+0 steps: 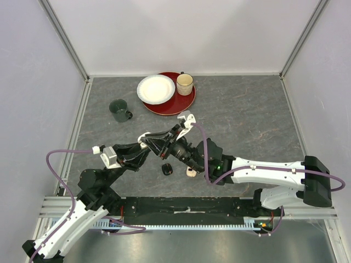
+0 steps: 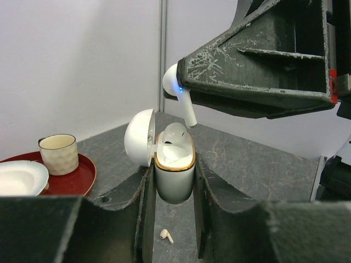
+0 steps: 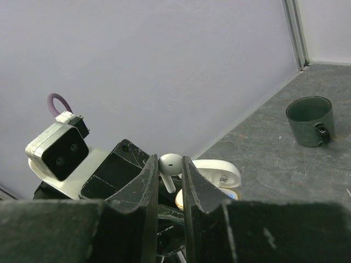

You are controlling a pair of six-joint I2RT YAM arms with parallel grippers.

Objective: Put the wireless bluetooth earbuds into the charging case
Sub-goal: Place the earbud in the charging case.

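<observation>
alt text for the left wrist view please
The left gripper holds an open white charging case upright with a seated earbud inside, while the right gripper holds a second earbud, stem down, just above it. Behind, a beige cup stands on a red tray; a loose earbud lies on the table.

Charging case (image 2: 174, 175) sits between the left tool (image 2: 173, 164) fingers. The held earbud (image 2: 178, 87), in the right tool (image 3: 170, 175), is just above it. A loose earbud (image 2: 166, 236) lies on the counter (image 1: 247, 109) beneath. Plate (image 1: 156, 89) and cup (image 1: 185, 84) stand on the tray (image 1: 184, 104) behind, with the mug (image 1: 119, 109) to its left.
</observation>
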